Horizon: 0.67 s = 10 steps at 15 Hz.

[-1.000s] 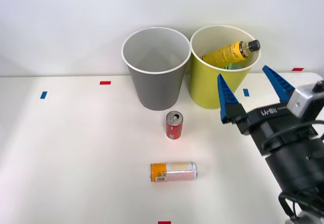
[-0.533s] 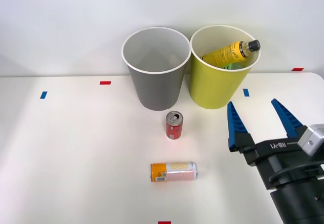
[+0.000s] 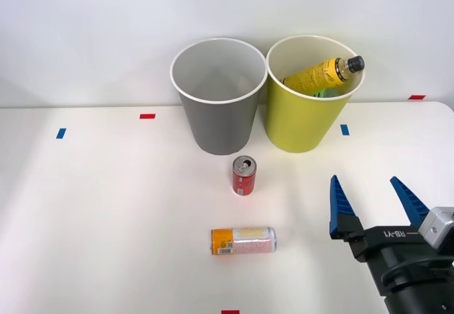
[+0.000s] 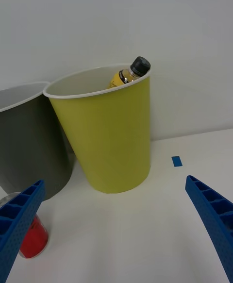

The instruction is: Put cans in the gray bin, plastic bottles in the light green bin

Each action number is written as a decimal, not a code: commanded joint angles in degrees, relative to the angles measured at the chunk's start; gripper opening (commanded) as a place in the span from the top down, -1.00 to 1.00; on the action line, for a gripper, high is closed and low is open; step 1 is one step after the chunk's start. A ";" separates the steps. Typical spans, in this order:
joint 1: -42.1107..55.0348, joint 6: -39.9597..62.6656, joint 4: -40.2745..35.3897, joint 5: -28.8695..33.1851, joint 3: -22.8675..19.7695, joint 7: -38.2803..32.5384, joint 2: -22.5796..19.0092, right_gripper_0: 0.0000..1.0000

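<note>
Cans are both on the white table (image 3: 106,208), outside the bins: the short red can (image 3: 244,176) stands upright just in front of the gray bin (image 3: 218,98), silver top up, and the slim orange-and-pinkish-white can (image 3: 243,240) lies on its side nearer the robot, orange end toward the robot's left, barcode showing. The two cans are apart, with bare table between them. The yellow-labelled plastic bottle (image 3: 323,74) leans inside the light green bin (image 3: 310,115), its black cap poking over the white rim on the far right side. The bins stand side by side at the back of the table, rims nearly touching. The right gripper (image 3: 374,198) is at the table's near right, well apart from both cans, fingers spread wide with nothing between them. Small red and blue tape marks dot the table; one blue mark (image 3: 345,130) lies just beside the green bin. Nothing stands between the gripper and the red can.
</note>
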 commanded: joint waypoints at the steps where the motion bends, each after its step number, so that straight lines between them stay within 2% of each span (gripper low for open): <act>1: -1.26 -3.24 5.18 6.11 -1.57 -0.86 4.95 -1.00; 4: -1.78 -12.38 12.48 9.89 -2.63 -1.91 7.94 -1.00; 8: -0.82 -27.67 22.41 9.27 -2.63 -0.95 7.50 -1.00; 10: 1.29 -31.45 24.70 7.34 -2.54 5.56 6.53 -1.00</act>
